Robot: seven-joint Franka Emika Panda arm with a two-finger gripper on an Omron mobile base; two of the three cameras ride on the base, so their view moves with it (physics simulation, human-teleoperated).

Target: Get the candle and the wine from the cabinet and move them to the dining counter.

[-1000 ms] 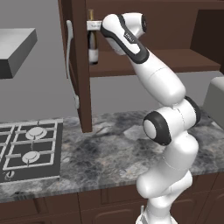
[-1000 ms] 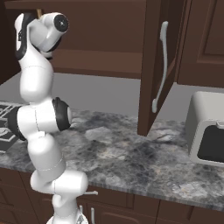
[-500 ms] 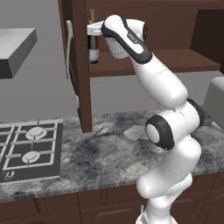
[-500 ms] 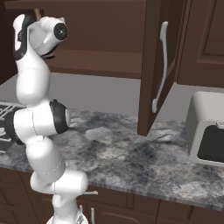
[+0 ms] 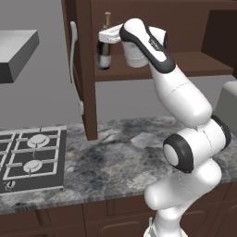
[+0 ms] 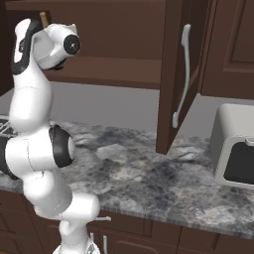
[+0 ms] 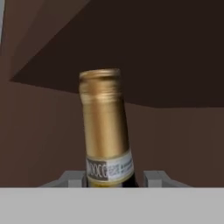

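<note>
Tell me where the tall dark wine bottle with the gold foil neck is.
The wine bottle is held over the open wall cabinet's inner shelf, at its left end beside the door, with the gripper at its neck.

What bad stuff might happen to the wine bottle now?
The gripper sits around the wine bottle high up, near its gold neck, so a smooth tall bottle might slip or tip. It is held over the cabinet shelf above the stone counter, so a fall would be hard. It may also bump the open door when pulled out.
</note>
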